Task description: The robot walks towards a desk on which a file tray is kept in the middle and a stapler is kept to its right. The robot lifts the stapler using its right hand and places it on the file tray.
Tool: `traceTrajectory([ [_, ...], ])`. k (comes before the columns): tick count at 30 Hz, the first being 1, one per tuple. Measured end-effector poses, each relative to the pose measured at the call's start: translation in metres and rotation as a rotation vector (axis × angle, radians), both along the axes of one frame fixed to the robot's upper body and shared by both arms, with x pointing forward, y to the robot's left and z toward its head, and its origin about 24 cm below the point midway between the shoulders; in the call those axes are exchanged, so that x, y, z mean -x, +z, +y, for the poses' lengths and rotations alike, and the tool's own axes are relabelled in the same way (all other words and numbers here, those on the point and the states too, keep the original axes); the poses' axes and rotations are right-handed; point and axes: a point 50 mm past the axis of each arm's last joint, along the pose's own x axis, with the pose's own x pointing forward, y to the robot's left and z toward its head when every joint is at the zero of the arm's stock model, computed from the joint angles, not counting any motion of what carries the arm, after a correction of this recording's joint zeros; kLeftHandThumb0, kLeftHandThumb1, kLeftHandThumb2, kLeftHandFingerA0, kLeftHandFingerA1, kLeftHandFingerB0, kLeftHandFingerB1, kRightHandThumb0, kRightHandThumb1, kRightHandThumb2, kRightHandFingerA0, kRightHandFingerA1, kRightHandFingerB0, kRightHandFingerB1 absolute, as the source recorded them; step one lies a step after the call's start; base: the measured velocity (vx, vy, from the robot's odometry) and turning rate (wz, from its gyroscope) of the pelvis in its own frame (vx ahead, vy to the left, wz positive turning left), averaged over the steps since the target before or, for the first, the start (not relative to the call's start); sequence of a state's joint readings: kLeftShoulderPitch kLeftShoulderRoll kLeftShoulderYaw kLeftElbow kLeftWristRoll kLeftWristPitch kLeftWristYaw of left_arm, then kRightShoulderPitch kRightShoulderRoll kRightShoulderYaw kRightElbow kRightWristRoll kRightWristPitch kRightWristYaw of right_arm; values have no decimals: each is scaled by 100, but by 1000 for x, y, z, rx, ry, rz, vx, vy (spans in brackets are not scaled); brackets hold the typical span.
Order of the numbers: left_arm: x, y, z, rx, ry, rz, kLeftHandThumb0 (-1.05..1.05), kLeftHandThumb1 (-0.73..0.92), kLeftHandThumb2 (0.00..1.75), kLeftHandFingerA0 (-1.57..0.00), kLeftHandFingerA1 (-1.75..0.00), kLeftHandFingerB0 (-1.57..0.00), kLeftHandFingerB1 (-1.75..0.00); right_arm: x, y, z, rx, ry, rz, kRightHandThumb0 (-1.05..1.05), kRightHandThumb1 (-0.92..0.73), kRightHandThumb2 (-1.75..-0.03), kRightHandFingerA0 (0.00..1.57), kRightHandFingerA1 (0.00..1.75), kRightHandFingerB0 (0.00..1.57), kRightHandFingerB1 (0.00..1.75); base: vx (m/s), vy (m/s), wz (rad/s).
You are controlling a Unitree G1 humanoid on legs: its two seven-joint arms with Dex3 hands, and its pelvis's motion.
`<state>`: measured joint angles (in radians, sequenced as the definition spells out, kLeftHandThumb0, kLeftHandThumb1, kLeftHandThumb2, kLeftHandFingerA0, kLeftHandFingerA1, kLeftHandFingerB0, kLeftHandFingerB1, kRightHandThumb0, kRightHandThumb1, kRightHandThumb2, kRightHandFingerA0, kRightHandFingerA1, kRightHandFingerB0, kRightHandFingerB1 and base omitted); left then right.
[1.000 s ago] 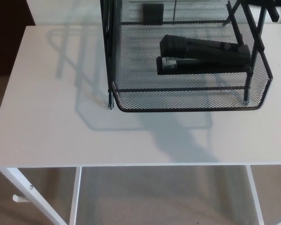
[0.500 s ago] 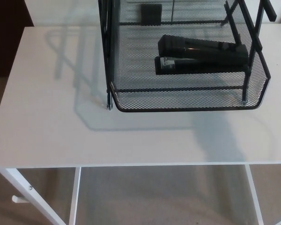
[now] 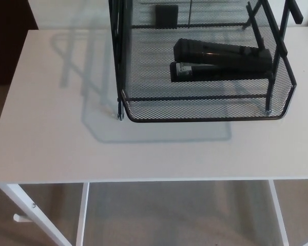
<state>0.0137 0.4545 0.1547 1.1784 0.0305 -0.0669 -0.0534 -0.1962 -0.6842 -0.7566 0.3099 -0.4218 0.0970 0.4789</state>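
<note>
Stapler [image 3: 220, 64] lies flat in tray [image 3: 205, 108], nr its right wall, resting stable; task looks done. Hands out of view, so can't tell grip.

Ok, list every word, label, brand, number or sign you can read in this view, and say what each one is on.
No readable text anywhere in this view.
Stapler: plain black with a grey metal front, no brand or marking legible.
File tray: bare black mesh, no label.
Desk: plain white top, nothing printed.
Small dark block behind the mesh: too dark to show any lettering.
</note>
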Motion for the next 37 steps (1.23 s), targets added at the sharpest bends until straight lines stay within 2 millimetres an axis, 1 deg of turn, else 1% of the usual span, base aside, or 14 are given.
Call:
traceTrajectory([
  [1, 0, 0, 0, 0, 0, 0, -82, 56, 116, -69, -102, -52, -91, 7, -9, -4, -34, -24, -1, -56, -45, -81, 0, 15, 0, 27, 0, 0, 0],
  [4, 0, 0, 0, 0, 0, 0, -81, 57, 116, -71, -102, -54, -90, 26, -37, -11, -121, -97, -2, -50, -63, -74, 1, 12, 4, 27, 0, 0, 0],
  [5, 0, 0, 0, 0, 0, 0, -81, 58, 116, -69, -102, -53, -91, 37, -56, -13, -167, -144, 14, -54, -63, -73, 2, 36, 8, 31, 0, 0, 0],
  [6, 0, 0, 0, 0, 0, 0, -81, 58, 116, -67, -101, -49, -89, 43, -65, -14, -186, -166, 22, -31, -57, -105, 2, 54, 0, 49, 0, 0, 0],
  [11, 0, 0, 0, 0, 0, 0, -84, 63, 99, -60, -106, -46, -95, 71, -109, -13, -276, -278, 69, -65, -57, -93, 0, 30, 2, 32, 0, 0, 0],
  [13, 0, 0, 0, -1, 1, 1, -82, 55, 116, -64, -99, -48, -89, 83, -126, -10, -307, -323, 91, -80, -63, -100, 1, 20, 0, 26, 0, 0, 0],
  [14, 0, 0, 1, -2, 1, 1, -81, 53, 116, -71, -102, -50, -89, 91, -136, -8, -323, -351, 107, -67, -66, -63, 0, 26, 1, 15, 0, 0, 0],
  [16, 1, 1, 2, -5, 5, 4, -80, 55, 118, -69, -99, -47, -87, 108, -155, -3, -389, -421, 125, -51, -39, -82, 0, 37, 0, 37, 0, 0, 0],
  [17, 1, 1, 2, -6, 6, 4, -80, 55, 118, -66, -98, -48, -87, 111, -160, -2, -412, -438, 125, -57, -60, -72, 5, 13, 6, 22, 0, 0, 0],
  [18, 1, 1, 3, -7, 6, 4, -82, 56, 117, -65, -98, -50, -88, 117, -167, -1, -460, -469, 117, -54, -62, -61, 0, 28, 2, 28, 0, 0, 0],
  [26, -4, 3, 4, -9, -2, -2, -87, 54, 120, -62, -95, -41, -84, 137, -185, 2, -641, -583, 60, -49, -58, -59, 23, 42, 8, 28, 0, 0, 0],
  [27, -4, 4, 4, -10, -4, 0, -88, 63, 102, -54, -111, -36, -101, 138, -186, 2, -660, -592, 53, -47, -60, -60, 19, 39, 7, 26, 0, 0, 0],
  [30, -5, 5, 6, -13, -7, 1, -88, 55, 121, -62, -95, -45, -85, 141, -191, 4, -727, -619, 32, -55, -63, -58, 25, 45, 3, 31, 0, 0, 0],
  [37, -6, 7, 9, -9, -17, 8, -88, 64, 102, -50, -106, -32, -100, 143, -207, 13, -854, -619, 127, -74, -50, -78, 0, 0, 0, 13, 0, 0, 0],
])
